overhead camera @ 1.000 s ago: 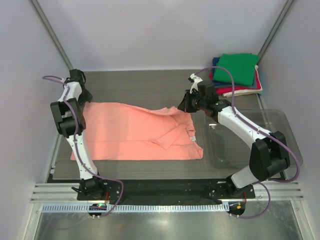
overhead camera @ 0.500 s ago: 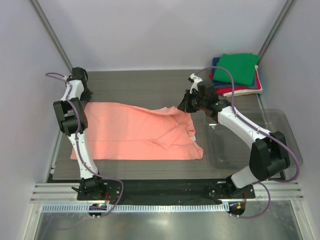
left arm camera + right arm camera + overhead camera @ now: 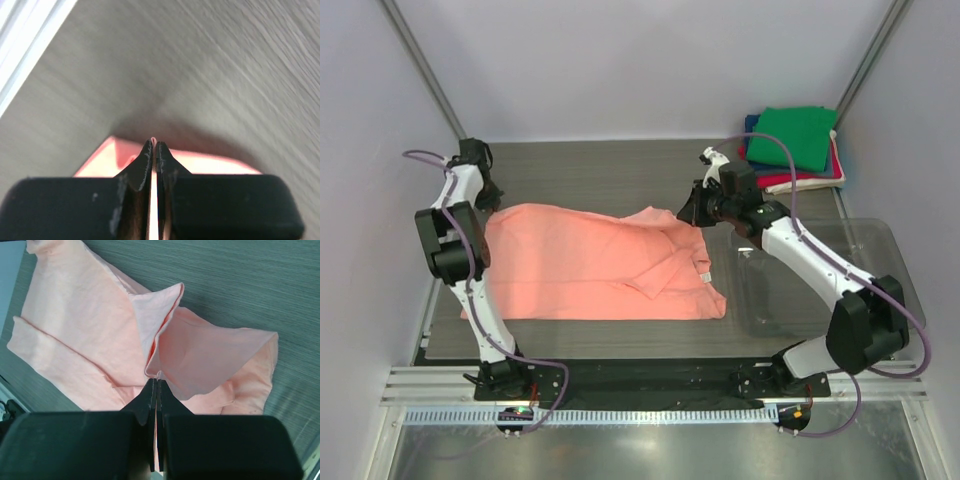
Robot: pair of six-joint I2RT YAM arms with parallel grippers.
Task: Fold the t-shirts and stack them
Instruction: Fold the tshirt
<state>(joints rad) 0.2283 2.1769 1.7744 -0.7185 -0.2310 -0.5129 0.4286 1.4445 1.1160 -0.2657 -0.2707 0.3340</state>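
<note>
At far left, L claw (image 3: 153, 145) has just snapped shut on the pink shirt's (image 3: 590, 270) far-left corner; it was part open a sec ago. R claw (image 3: 156, 382) is pinched on the far-right edge, cloth tented up. Shirt lies spread mid-table, folded stack (image 3: 795, 140) at far right. Both far corners look held now, so I reckon the fold twd the near edge can start.

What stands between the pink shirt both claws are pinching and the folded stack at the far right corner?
The right claw. Otherwise bare table lies between the pink shirt and the folded stack. The clear tray sits at the right edge, off that line. Left claw and right claw grip its far edge.
</note>
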